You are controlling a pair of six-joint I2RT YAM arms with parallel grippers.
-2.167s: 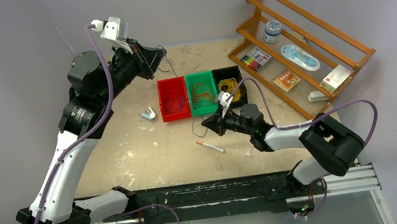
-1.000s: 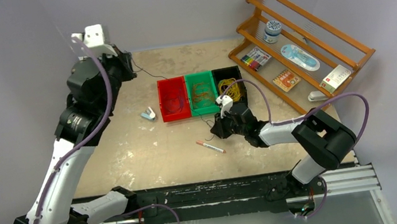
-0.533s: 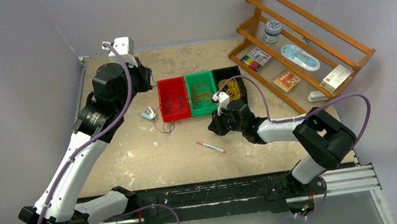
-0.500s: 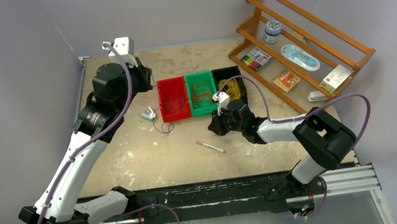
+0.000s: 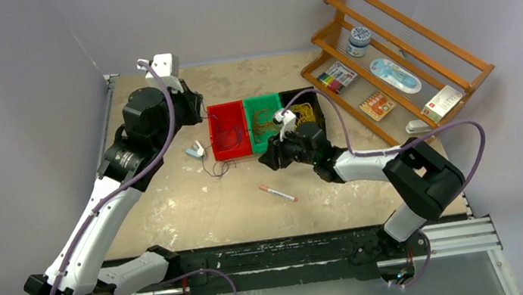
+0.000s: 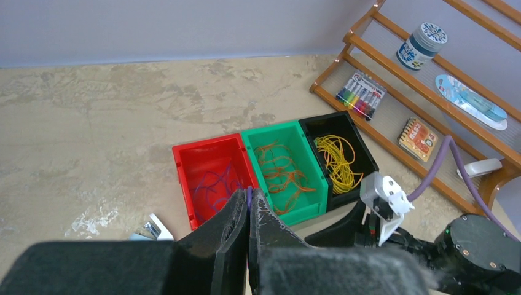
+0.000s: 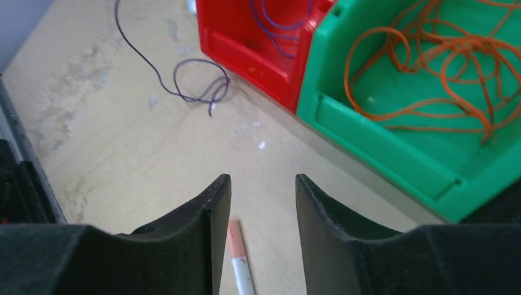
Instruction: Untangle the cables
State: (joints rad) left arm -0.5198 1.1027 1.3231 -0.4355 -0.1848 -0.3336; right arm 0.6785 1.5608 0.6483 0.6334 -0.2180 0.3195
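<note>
My left gripper [image 5: 195,113] hangs above the red bin's left side, shut on a thin dark purple cable [image 6: 248,195] that shows between its fingertips. That cable drops to the table and ends in a loose curl [image 5: 217,168] [image 7: 198,84] in front of the red bin. More purple strands [image 6: 212,184] lie in the red bin, orange cables [image 6: 282,172] [image 7: 430,80] in the green bin, yellow ones [image 6: 336,161] in the black bin. My right gripper [image 5: 266,160] [image 7: 263,181] hovers low in front of the green bin, open, with nothing between its fingers.
The red bin [image 5: 232,154], green bin [image 5: 269,146] and black bin [image 5: 319,113] stand side by side mid-table. A white pen with a pink end [image 5: 277,193] [image 7: 236,246] lies under my right gripper. A small clip [image 5: 196,151] sits left of the red bin. A wooden shelf [image 5: 461,64] fills the right side.
My right gripper has opened and stayed in about the same place. The purple cable's free end now lies curled on the table. My left arm has come lower.
</note>
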